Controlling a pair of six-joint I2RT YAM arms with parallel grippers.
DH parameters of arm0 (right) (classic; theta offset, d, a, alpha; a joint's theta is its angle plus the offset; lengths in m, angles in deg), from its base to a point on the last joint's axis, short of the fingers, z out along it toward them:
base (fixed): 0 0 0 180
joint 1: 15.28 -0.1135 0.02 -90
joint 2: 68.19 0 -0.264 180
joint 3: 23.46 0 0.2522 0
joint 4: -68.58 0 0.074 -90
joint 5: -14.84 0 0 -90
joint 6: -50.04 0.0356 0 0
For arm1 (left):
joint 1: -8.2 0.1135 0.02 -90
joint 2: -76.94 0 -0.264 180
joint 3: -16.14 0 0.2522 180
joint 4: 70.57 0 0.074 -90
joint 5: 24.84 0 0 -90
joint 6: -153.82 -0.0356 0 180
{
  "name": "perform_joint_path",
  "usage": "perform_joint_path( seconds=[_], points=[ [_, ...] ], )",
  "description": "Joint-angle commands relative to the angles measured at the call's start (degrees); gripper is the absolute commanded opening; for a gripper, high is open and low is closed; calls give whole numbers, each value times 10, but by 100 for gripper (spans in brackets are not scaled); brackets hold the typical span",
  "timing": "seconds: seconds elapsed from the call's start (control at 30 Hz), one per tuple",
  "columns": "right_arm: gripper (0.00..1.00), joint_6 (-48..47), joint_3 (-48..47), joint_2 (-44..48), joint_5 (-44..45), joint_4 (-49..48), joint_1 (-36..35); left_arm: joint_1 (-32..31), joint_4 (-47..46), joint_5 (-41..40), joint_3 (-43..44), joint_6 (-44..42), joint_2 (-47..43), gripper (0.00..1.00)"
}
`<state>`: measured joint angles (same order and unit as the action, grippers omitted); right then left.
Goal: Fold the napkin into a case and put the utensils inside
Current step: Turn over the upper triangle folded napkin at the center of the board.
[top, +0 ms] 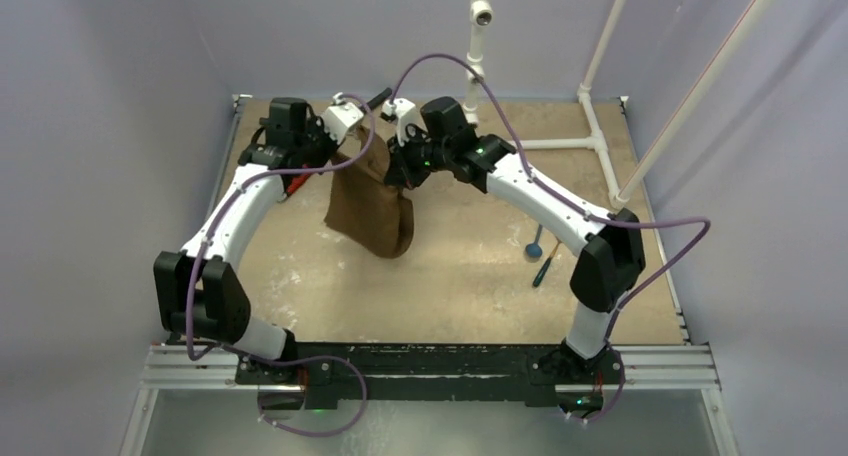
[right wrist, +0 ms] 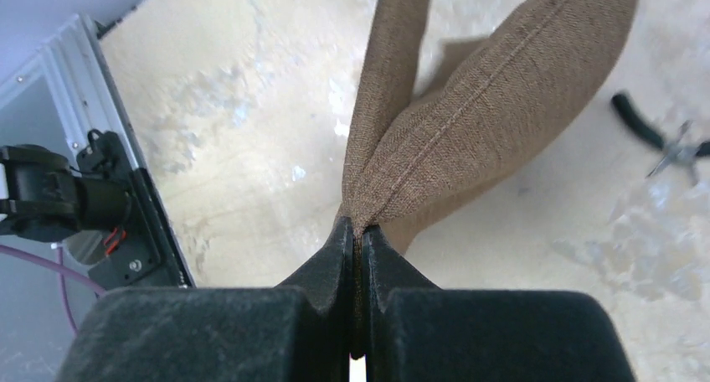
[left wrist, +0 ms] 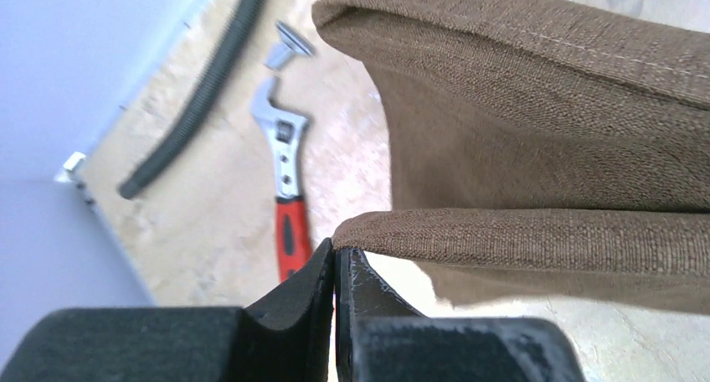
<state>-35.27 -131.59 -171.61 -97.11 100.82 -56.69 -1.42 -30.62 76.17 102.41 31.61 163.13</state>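
Note:
The dark-brown napkin [top: 370, 211] hangs bunched above the middle of the table, lifted by two top corners. My left gripper [top: 348, 148] is shut on one corner; in the left wrist view its tips [left wrist: 335, 248] pinch the hem of the napkin [left wrist: 544, 131]. My right gripper [top: 397, 166] is shut on the other corner; the right wrist view has cloth [right wrist: 469, 122] clamped between its jaws [right wrist: 357, 227]. The utensils lie on the table to the right: a spoon with a blue bowl [top: 535, 246] and a dark thin piece [top: 542, 269] beside it.
A red-handled wrench [left wrist: 287, 172] and a black hose [left wrist: 201, 89] lie at the table's left side under the left arm. Small black pliers [right wrist: 661, 143] lie at the back. White pipes [top: 598, 126] stand at the back right. The table's metal rail [top: 440, 361] runs along the near edge.

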Motion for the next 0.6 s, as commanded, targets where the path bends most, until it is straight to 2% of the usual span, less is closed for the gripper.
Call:
perform_joint_path(
  seconds=[0.0, 0.13, 0.33, 0.57],
  points=[
    [0, -59, -60, 26, 6, 80, -9, 4, 30, 8, 48, -21, -19, 0],
    [0, -76, -72, 22, 14, 110, -51, 4, 20, 19, 5, -27, -28, 0],
    [0, -100, -100, 12, 59, 167, -104, 4, -57, 42, -107, -12, -107, 0],
    [0, -97, -88, 35, 88, 154, -114, 13, -60, 35, -127, -39, -129, 0]
  ],
)
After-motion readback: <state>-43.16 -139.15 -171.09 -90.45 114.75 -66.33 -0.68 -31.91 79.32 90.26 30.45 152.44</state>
